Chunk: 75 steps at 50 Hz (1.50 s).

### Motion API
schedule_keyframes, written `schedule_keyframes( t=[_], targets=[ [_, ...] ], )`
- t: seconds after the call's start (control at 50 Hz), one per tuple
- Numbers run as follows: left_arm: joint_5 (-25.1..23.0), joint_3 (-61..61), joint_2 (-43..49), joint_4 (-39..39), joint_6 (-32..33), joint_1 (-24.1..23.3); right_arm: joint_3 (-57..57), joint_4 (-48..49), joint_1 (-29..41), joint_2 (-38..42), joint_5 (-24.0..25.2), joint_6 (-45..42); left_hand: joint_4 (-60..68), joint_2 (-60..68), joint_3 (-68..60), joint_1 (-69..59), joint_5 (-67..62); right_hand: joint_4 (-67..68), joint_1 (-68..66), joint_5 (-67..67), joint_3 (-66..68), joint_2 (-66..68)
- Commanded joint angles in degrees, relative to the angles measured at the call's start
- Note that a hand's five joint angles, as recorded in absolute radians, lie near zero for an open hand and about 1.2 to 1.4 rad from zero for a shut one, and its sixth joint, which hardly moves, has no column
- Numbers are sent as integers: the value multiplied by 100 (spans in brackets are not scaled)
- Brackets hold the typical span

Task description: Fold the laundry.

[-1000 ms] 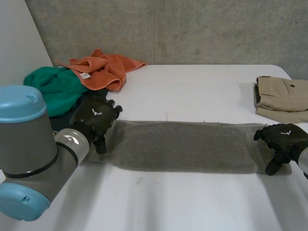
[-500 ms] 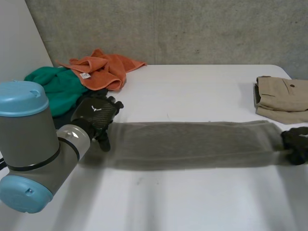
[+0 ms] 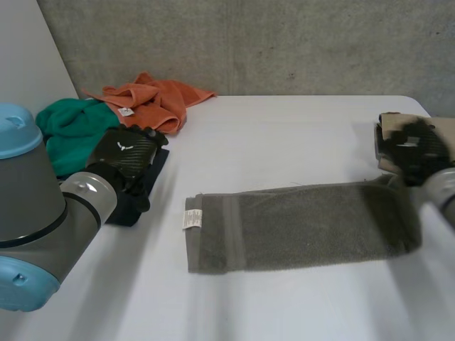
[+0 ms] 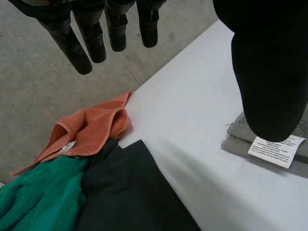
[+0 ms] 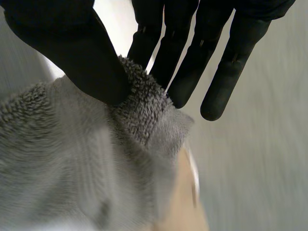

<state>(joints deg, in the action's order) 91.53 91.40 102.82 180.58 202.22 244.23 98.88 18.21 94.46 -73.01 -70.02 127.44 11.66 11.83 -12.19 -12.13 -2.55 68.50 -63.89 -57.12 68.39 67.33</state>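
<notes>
- Grey towel (image 3: 298,224) lies stretched across the desk (image 3: 284,135), label end free.
- Right hand (image 3: 414,145) pinches its other end between thumb and fingers.
- Left hand (image 3: 126,150), fingers spread, holds nothing above the dark cloth (image 4: 134,192).

right hand (image 3: 416,145) is a blur in head view and sits in front of the beige garment (image 3: 389,122), so most of the garment is hidden. The end of the grey towel (image 3: 298,224) by that hand is smeared, edge unreadable. Print on the label (image 3: 191,219) too small to read. In left wrist view the left hand (image 4: 267,72) thumb covers part of the towel's end. dark cloth (image 3: 155,170) partly under the left hand and left arm (image 3: 43,213); green cloth (image 3: 78,124) partly behind the arm. Arm cut off at the edge. Right wrist view: tan patch (image 5: 180,202) below the towel, can't tell what it is.
</notes>
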Motion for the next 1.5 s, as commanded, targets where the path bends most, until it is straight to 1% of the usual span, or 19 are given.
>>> schedule_keyframes(
  t=[0.02, 0.1, 0.2, 0.26, 0.3, 0.44, 0.56, 0.7, 0.74, 0.76, 0.78, 0.9, 1.0, 1.14, 1.22, 1.28, 1.34, 1.36, 1.5],
  targets=[
    [155, 114, -166, -5, -51, -104, 1045, 991, 1829, -328, 1394, 282, -166, -183, 219, 213, 255, 1150, -1611, -1288, 1161, 1267],
    [225, 220, -166, 21, -60, -148, 1458, 1351, 2471, -179, 1798, 221, -166, -183, 219, 213, 255, 1150, -1611, -1288, 1161, 1267],
    [225, 246, -114, 30, -25, -209, 1485, 1466, 2859, 199, 1694, 1, -166, -183, 219, 213, 255, 1150, -1611, -1288, 1161, 1267],
    [234, 202, -8, 30, -25, -271, 1424, 1396, 2877, 314, 1334, 18, -166, -183, 219, 213, 255, -3715, 3254, 3577, -3704, -3598],
    [243, 150, 71, 30, -25, -323, 1363, 1379, 2868, 288, 836, 201, -166, -183, 219, 213, 255, -5850, 5389, 5712, -5839, -5733],
    [278, -96, 308, 30, -25, -648, 1379, 863, 2193, -642, -756, 2561, -166, -183, 219, 213, 255, -5850, 5389, 5712, -5839, -5733],
    [444, -316, 502, 38, -7, -1158, 1371, -632, 1454, -777, -777, 3823, -166, -183, 219, 213, 255, -5850, 5389, 5712, -5839, -5733],
    [752, -518, 607, 3, -7, -1510, 1380, -1057, 917, 154, -469, 2876, -166, -183, 219, 213, 255, -5283, 4823, 5145, -5273, -5166],
    [779, -510, 616, 3, -7, -1528, 1345, -890, 812, 295, -512, 2621, -166, -183, 219, 213, 255, -3137, 2677, 2999, -3127, -3020],
    [796, -484, 625, -5, 2, -1528, 1301, -628, 724, 340, -643, 2481, -166, -183, 219, 213, 255, -127, -333, -11, -117, -10],
    [796, -475, 625, -5, 2, -1528, 1309, -486, 688, 331, -766, 2453, -166, -183, 219, 213, 255, 1137, -1598, -1276, 1148, 1255],
    [805, -343, 476, -32, 72, -1300, 1353, 410, 1160, -606, -1523, 2190, -166, -183, 219, 213, 255, 1150, -1611, -1288, 1161, 1267],
    [796, -281, 177, -32, 28, -1115, 1125, 622, 2013, -970, -1190, 2084, -166, -183, 219, 213, 255, 1150, -1611, -1288, 1161, 1267],
    [805, -1, -192, -93, -94, -852, 931, 605, 3542, -146, -321, 1453, -166, -183, 219, 213, 255, 1150, -1611, -1288, 1161, 1267],
    [788, 202, -333, -93, -156, -746, 888, 369, 3764, 347, -292, 855, -166, -183, 219, 213, 255, 1150, -1611, -1288, 1161, 1267],
    [796, 281, -359, -67, -165, -719, 896, 157, 3791, 410, -459, 748, -166, -183, 219, 213, 255, -8, -452, -130, 2, 109],
    [788, 246, -342, -58, -165, -719, 914, 174, 3651, 165, -548, 1177, -166, -183, 219, 213, 255, -3615, 3155, 3477, -3605, -3498],
    [770, 194, -342, -50, -165, -728, 879, 209, 3459, -79, -574, 1535, -166, -183, 219, 213, 255, -5777, 5317, 5639, -5767, -5660],
    [796, -456, -70, -5, -244, -1026, 457, -228, 2702, -749, -925, 3417, -166, -183, 219, 213, 255, -5850, 5389, 5712, -5839, -5733]
  ],
)
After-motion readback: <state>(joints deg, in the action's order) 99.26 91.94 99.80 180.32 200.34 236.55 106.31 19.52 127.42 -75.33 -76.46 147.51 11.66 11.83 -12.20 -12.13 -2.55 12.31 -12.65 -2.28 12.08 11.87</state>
